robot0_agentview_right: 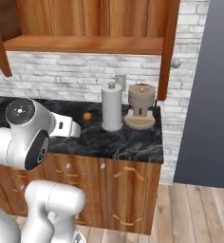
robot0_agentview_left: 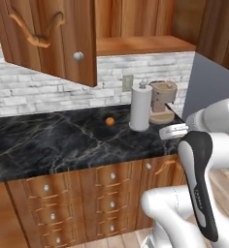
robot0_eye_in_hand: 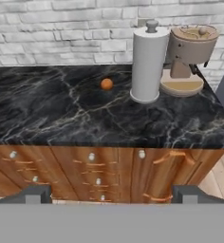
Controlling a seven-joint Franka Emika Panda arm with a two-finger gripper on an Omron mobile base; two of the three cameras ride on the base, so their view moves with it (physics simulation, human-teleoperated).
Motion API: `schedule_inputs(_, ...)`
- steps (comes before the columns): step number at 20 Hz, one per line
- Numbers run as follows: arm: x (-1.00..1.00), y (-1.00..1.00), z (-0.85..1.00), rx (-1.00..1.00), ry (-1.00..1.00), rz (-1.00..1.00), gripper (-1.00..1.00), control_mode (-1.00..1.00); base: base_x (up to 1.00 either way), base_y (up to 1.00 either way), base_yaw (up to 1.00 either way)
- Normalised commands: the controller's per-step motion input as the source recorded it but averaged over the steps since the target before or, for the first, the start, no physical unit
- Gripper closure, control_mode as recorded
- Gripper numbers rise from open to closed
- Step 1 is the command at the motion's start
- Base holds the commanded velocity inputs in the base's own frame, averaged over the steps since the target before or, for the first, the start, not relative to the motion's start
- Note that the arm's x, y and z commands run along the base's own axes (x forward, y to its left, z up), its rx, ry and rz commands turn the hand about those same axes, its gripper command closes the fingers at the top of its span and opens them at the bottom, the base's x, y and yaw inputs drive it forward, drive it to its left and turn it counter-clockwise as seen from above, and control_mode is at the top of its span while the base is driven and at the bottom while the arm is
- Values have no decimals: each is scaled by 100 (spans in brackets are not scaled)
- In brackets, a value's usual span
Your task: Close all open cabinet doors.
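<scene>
Both cabinet doors stand swung open above the tabletop (robot0_agentview_left: 48, 140): the left door (robot0_agentview_left: 53, 38) and the right door (robot0_agentview_right: 167, 47). The arm is folded low before the drawers, its fingers (robot0_eye_in_hand: 35, 194) spread wide, released, grasping nothing.

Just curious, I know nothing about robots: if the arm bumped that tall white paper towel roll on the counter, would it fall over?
Probably: the paper towel roll stands tall on a narrow base, so a high push could tip it. It looks light, so a low nudge might slide it.

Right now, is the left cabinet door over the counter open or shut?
Open. The left cabinet door swings out over the counter, its knob well forward of the brick wall, baring the shelf behind it.
</scene>
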Motion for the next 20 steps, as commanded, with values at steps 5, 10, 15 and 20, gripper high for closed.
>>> schedule_inputs(5,0,0,0,0,0,0,-100,100,44,-23,-5)
schedule_inputs(10,0,0,0,0,0,0,-100,100,45,-15,-6)
schedule_inputs(15,0,0,0,0,0,0,-100,100,49,-6,-1)
schedule_inputs(20,0,0,0,0,0,0,-100,100,46,-8,0)
